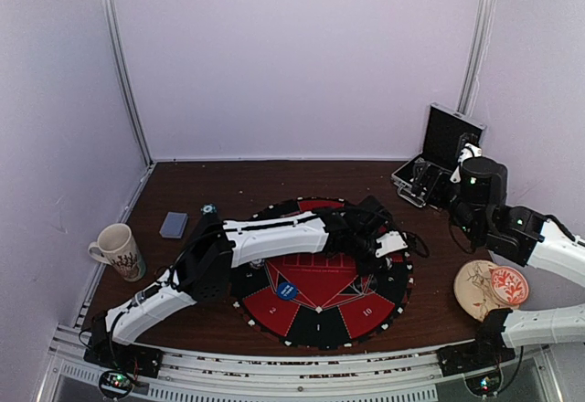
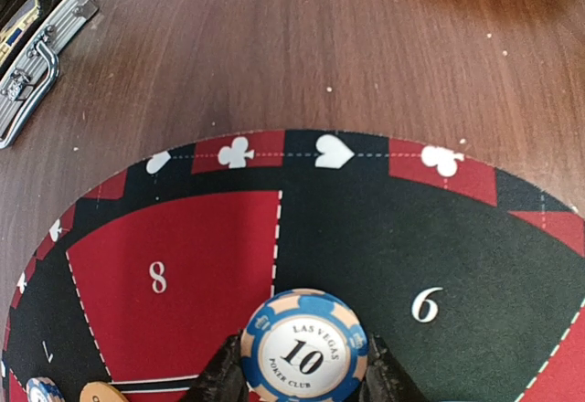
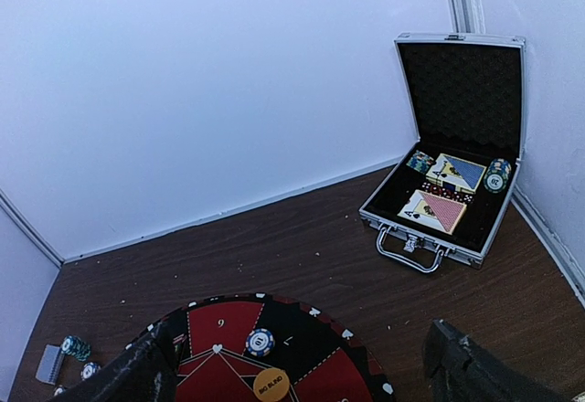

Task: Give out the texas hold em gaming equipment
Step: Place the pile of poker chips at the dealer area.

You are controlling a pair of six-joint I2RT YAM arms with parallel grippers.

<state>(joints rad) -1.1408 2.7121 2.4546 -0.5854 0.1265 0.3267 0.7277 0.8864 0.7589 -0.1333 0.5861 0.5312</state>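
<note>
My left gripper (image 2: 304, 376) is shut on a glossy blue-and-cream round poker chip (image 2: 306, 347) marked 10, low over the round red-and-black felt mat (image 2: 384, 228) at seats 8 and 6; my right gripper (image 3: 302, 375) hangs open, empty. One small striped chip (image 3: 260, 341) and an orange disc (image 3: 271, 385) lie on the felt, but the silver-edged foam-lined case (image 3: 462, 38) holds more, so I judge much remains.

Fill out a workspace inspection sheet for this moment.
surface: brown wooden table, round red-and-black mat at centre.
job's things: blue chip in left tool; card deck far left; orange disc on mat.
clutter: mug, plates, open case.
tools: left tool shut on the chip; right tool open, holding nothing.
cables: black loop beside left wrist.
surroundings: white walls.
</note>
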